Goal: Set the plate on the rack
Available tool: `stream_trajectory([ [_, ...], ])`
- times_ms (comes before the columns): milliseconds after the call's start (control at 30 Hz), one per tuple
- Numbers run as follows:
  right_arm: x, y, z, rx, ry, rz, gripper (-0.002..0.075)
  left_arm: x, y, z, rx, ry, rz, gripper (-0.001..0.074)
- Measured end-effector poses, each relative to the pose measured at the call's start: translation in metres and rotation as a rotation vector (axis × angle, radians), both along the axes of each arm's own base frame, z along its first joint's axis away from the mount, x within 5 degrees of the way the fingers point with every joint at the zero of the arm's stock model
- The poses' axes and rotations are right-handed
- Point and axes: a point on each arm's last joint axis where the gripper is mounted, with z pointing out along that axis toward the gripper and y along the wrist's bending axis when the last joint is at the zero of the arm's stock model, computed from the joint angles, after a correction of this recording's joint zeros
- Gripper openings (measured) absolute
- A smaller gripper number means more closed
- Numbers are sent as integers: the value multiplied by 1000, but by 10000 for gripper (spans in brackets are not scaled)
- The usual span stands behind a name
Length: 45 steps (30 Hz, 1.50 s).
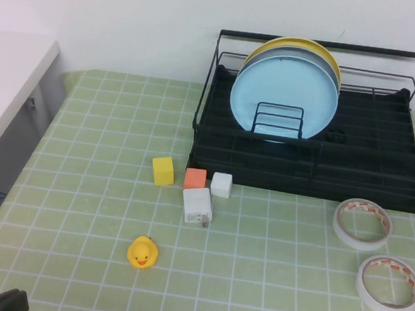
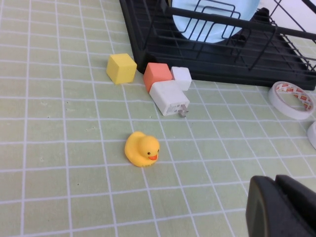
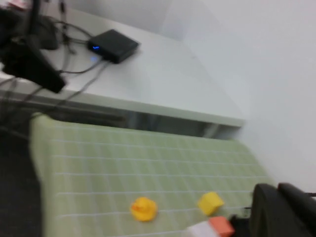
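Plate [image 1: 285, 97]: light blue, standing upright among the rack's [image 1: 382, 172] wire dividers, foremost before a grey plate [image 1: 335, 68] and a yellow plate [image 1: 295, 45].
Left pincer [image 2: 284, 207]: above the table [image 1: 87, 188], near a rubber duck [image 2: 142, 149]; pressed together, holding nothing.
Right pincer [image 3: 286, 210]: raised above the table near a yellow cube [image 3: 211, 203], holding nothing; pressed together.

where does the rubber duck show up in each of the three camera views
High view: rubber duck on the green mat, near the front, left of centre.
Left wrist view: duck mid-picture, beyond the left gripper.
Right wrist view: duck low, beside the right gripper.
Shared landmark: yellow cube.
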Motion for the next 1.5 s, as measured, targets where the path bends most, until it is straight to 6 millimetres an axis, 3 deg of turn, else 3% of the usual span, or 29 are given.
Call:
stream_trajectory([
  [133,-8,0,-5,-11,111,4,9,0,0,0,1,4,-4,-1],
  [233,-8,-3,-4,37,196,-87,9,-1,-1,-1,2,10,-10,-1],
  [500,-15,-14,-1,136,117,-312,9,-2,-2,-2,4,25,-25,-1],
  [1067,-40,-43,-92,285,4,-706,9,-4,-4,-4,8,52,-52,-1],
  [1300,-44,-70,-151,283,249,-1071,9,-4,-4,-4,9,56,-56,-1],
  [1500,-50,-83,-182,290,227,-1254,9,-4,-4,-5,9,58,-58,-1],
])
